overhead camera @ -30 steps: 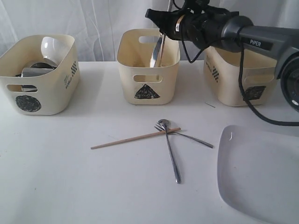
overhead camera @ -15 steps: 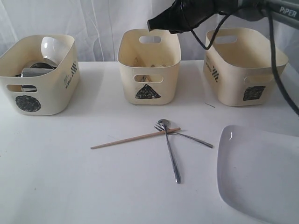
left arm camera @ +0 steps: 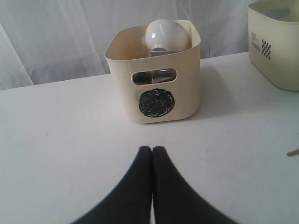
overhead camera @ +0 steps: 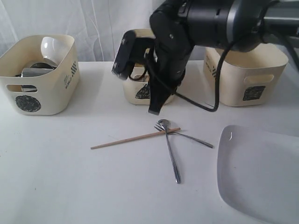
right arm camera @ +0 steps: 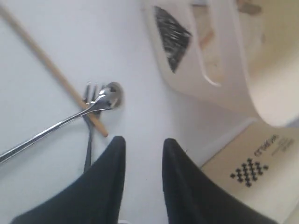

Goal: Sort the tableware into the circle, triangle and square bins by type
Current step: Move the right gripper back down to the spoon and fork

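Note:
My right gripper [overhead camera: 153, 110] points down in front of the triangle bin [overhead camera: 134, 89], open and empty [right arm camera: 142, 142], well above the table. Below it lies crossed cutlery: a wooden chopstick [overhead camera: 135, 138], a spoon [overhead camera: 171, 151] and a fork [overhead camera: 189, 137]. The right wrist view shows the same chopstick [right arm camera: 51, 70], spoon [right arm camera: 111, 96] and fork [right arm camera: 88, 123]. The circle bin [overhead camera: 42, 81] holds a white bowl [overhead camera: 53, 46] and a steel mug [overhead camera: 32, 72]. My left gripper [left arm camera: 152, 149] is shut and empty, facing the circle bin [left arm camera: 156, 100].
The square bin [overhead camera: 247, 77] stands at the back right, partly behind the arm. A large white square plate [overhead camera: 261, 172] lies at the front right. A black cable [overhead camera: 205, 108] loops down from the arm. White curtains hang behind the table.
The right arm held a metal utensil over the triangle bin, let it go there, then swung down in front of the bin toward the cutlery. The left gripper stayed shut.

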Robot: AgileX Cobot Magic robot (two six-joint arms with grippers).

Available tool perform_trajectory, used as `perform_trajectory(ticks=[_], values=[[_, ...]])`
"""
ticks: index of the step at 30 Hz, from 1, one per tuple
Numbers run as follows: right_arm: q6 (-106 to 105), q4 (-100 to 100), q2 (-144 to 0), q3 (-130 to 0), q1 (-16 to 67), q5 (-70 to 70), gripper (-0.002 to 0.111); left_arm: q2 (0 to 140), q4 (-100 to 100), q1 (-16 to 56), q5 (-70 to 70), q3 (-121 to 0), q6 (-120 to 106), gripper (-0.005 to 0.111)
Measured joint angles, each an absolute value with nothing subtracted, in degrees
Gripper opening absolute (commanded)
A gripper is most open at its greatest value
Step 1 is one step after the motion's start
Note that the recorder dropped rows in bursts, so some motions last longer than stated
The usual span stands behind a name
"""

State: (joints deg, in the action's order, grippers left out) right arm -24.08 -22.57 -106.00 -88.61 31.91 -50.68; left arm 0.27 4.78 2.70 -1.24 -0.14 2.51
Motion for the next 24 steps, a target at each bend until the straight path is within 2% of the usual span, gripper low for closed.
perform_trajectory(ticks=[7,9,12,14,21,24], values=[[-34.04,-17.65,-109.41,-88.30,33.76,-51.89,0.029,0.27,4.78,2.70,-1.24,-0.14,2.51,0.000],[-36.69,-16.55,-110.39,-88.30,33.76,-51.78,0.035,0.27,4.78,2.70,-1.24,-0.14,2.51,0.000],[-39.62,-13.15,-111.49,-88.26,33.25,-51.55,0.051,0.27,4.78,2.70,-1.24,-0.14,2.51,0.000],[-40.87,-11.31,-111.81,-88.26,33.14,-51.34,0.056,0.27,4.78,2.70,-1.24,-0.14,2.51,0.000],[-44.41,-9.97,-113.57,-88.26,32.57,-49.85,0.055,0.27,4.78,2.70,-1.24,-0.14,2.51,0.000],[-40.83,-9.72,-114.61,-88.26,32.35,-51.78,0.051,0.27,4.78,2.70,-1.24,-0.14,2.51,0.000]])
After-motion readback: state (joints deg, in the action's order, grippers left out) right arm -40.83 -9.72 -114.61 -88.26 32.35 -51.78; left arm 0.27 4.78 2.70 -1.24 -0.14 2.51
